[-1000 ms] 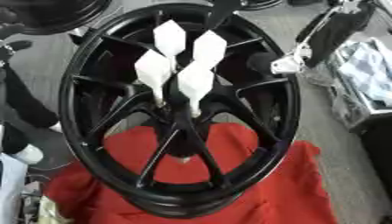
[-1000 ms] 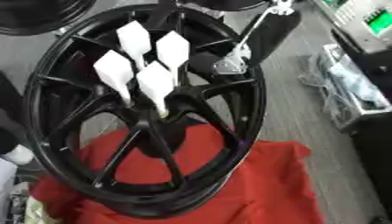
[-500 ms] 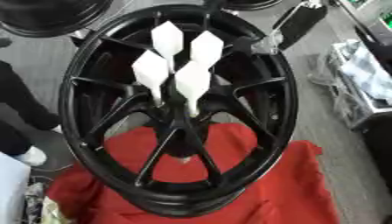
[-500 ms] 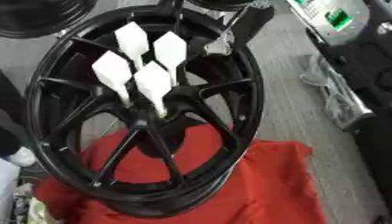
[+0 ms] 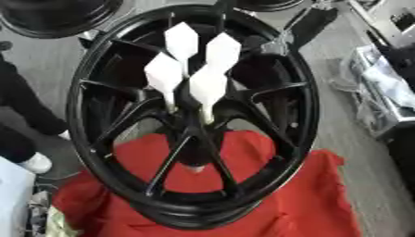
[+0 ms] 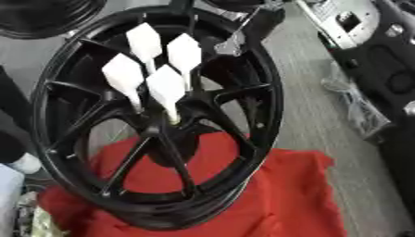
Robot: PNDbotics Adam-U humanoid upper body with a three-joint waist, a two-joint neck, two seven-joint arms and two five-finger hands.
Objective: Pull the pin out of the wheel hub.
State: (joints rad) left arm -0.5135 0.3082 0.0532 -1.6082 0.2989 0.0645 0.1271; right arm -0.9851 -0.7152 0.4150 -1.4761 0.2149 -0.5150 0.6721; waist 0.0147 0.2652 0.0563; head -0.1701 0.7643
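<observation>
Pins [image 5: 207, 88] sit in the hub [image 5: 193, 125], none pulled; our right hand [image 5: 312, 21] has moved in over the far rim, grip unreadable, so we must reach again

Only the right arm [image 5: 314, 22] shows, at the top edge, upper right. Mostly black, blurred, a dark tapering block with no markings readable. Thin black bar runs along its left side. Pale silver piece [image 5: 278, 45] at its lower end, small and angular, brighter than the rest; same silver bit shows in the right eye view [image 6: 228, 46]. No cables or screws can be made out. Hand shape not distinguishable from the arm.
</observation>
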